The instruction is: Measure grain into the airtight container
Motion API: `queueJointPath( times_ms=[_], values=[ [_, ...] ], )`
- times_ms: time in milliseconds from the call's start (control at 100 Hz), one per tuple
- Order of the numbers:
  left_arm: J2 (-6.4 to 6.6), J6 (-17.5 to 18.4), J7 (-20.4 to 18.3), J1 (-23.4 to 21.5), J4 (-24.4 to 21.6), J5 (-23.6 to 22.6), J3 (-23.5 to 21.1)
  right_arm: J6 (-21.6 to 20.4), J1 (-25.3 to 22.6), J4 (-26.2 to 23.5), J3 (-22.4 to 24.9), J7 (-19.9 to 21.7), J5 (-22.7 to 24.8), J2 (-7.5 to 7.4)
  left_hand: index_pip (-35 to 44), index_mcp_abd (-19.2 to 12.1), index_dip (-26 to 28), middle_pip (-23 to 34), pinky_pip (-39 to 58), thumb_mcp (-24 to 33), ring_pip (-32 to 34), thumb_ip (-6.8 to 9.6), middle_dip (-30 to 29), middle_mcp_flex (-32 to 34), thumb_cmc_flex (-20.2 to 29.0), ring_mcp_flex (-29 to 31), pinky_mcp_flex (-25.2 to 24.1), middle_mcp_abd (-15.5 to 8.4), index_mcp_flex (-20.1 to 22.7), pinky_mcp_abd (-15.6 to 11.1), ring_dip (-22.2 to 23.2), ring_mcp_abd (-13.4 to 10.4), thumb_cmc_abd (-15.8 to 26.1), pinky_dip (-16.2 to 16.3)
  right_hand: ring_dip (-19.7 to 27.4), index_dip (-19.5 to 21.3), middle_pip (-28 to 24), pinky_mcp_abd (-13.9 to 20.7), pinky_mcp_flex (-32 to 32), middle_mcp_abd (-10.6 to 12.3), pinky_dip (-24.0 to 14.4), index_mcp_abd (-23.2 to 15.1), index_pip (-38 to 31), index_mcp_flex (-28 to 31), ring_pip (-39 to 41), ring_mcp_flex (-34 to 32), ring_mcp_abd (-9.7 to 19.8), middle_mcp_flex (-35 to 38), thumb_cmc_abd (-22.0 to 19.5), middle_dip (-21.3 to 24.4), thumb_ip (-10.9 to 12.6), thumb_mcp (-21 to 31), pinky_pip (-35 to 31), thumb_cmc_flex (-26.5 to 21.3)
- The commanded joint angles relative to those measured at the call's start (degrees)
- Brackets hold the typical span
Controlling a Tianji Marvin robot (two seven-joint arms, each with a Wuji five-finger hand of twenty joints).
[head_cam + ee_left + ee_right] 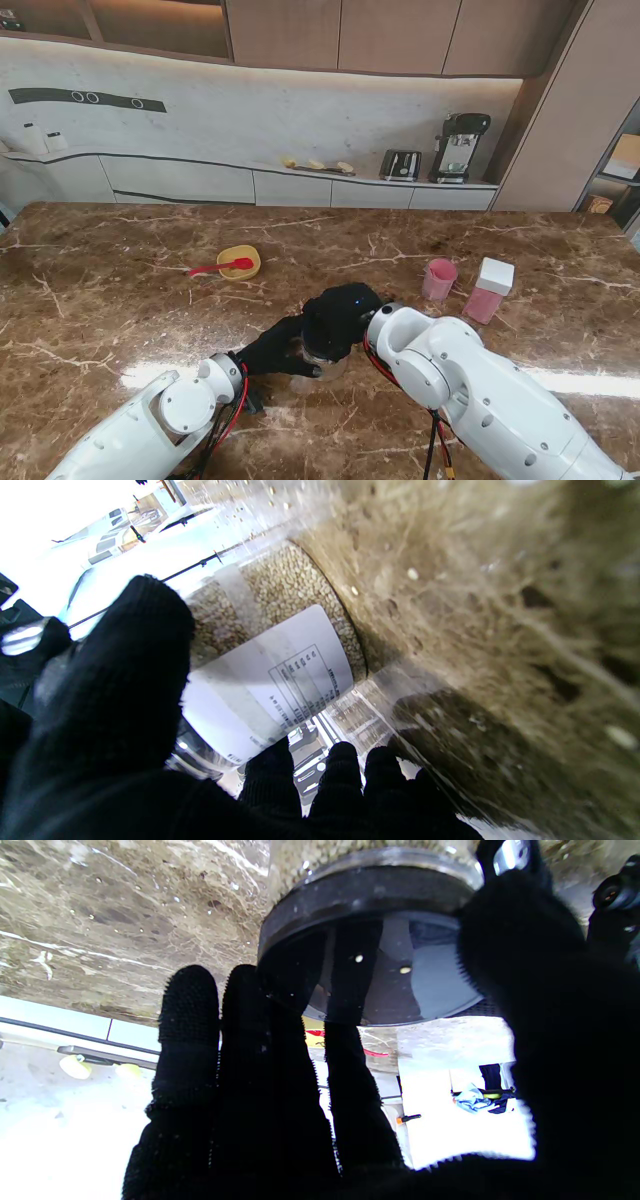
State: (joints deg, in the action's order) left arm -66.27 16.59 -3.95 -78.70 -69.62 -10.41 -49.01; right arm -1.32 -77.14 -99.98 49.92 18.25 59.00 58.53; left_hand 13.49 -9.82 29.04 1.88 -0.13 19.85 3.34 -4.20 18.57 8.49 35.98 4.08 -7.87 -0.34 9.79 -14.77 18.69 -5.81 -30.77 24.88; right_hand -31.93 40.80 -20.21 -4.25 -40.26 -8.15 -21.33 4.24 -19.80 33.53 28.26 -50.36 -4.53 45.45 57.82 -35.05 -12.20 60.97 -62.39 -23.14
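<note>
Tabletop (120,300): brown marble with pale veins; I see everything of the task standing on it.
Right hand (340,312): black-gloved, sitting on top of the jar. In my right wrist view the fingers (260,1050) spread across the dark lid (370,900), the thumb curling round the rim on the other side. It is closed on the lid.
Left hand (272,350): black-gloved, reaching in from my left at the jar's side. In the left wrist view the thumb (125,670) lies against the wall on one side and the fingertips (345,770) wrap the other, so it grips the body.
Jar (280,650): clear, with a white printed label, packed with pale grain, upright between both hands, near me at mid-tabletop.
White-lidded pink container (490,290): farther off to my right.
Pink cup (438,279): just beside that container.
Yellow bowl (240,262): farther from me, to the left, with a red spoon (215,267) resting in it.
</note>
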Motion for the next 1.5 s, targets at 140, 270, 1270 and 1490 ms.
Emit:
queueJointPath(
  times_ms=[140,270,1270,1490],
  values=[
    [0.03,-0.7,-0.4,-1.0,1.7,0.0,0.5,-0.4,-1.0,0.4,-0.3,0.5,0.6,-0.02,-0.8,0.1,-0.4,1.4,12.2,-1.6,0.3,0.99,0.2,-0.9,0.3,-0.4,4.4,-0.9,-1.8,17.7,0.7,7.1,1.7,6.1,-1.5,3.1,-5.0,0.7,0.5,10.3,0.6,-6.2,-7.1,3.9,2.0,-0.7,3.8,3.0,-11.7,-1.3,7.9,11.7,-0.8,-8.4],
    [0.02,-0.6,-0.4,-1.0,1.8,0.0,0.5,-0.4,-0.8,0.9,-0.7,0.0,1.0,0.00,-0.7,0.3,-0.5,1.4,12.3,-1.6,0.3,0.99,0.2,-0.8,0.3,-0.4,4.4,-0.9,-1.9,17.7,0.7,7.1,1.6,6.2,-1.5,3.1,-5.0,0.8,0.6,10.4,0.6,-6.3,-7.1,3.7,2.0,-0.6,3.8,2.9,-11.9,-1.3,7.9,11.8,-0.7,-8.3],
    [0.52,-1.5,-2.1,-1.0,1.6,-0.3,0.8,0.8,-3.1,3.1,-1.4,-6.7,2.0,0.54,11.7,-0.8,3.4,2.0,11.6,1.3,0.0,1.36,0.1,-0.6,0.7,-1.4,3.4,-1.4,13.7,19.8,0.9,7.5,2.4,8.1,-1.8,3.2,-6.9,2.2,-3.7,9.1,1.2,-5.9,-8.0,3.5,4.3,-4.4,4.4,2.4,-12.8,-1.5,5.7,7.3,-2.4,-4.6],
    [0.54,-1.6,-2.1,-1.0,1.6,-0.4,0.8,0.7,-3.2,4.2,-1.7,-10.1,3.2,0.76,12.3,-0.7,3.3,2.1,11.4,1.9,-0.1,1.26,0.1,-0.5,0.5,-1.5,3.5,-1.3,14.3,19.9,0.9,7.4,2.4,8.6,-2.6,1.4,-6.7,2.0,-5.4,8.3,0.5,-3.9,-4.9,-1.4,7.8,-6.6,4.3,-0.4,-18.2,-0.4,4.4,-4.4,-6.6,10.7]
  ],
)
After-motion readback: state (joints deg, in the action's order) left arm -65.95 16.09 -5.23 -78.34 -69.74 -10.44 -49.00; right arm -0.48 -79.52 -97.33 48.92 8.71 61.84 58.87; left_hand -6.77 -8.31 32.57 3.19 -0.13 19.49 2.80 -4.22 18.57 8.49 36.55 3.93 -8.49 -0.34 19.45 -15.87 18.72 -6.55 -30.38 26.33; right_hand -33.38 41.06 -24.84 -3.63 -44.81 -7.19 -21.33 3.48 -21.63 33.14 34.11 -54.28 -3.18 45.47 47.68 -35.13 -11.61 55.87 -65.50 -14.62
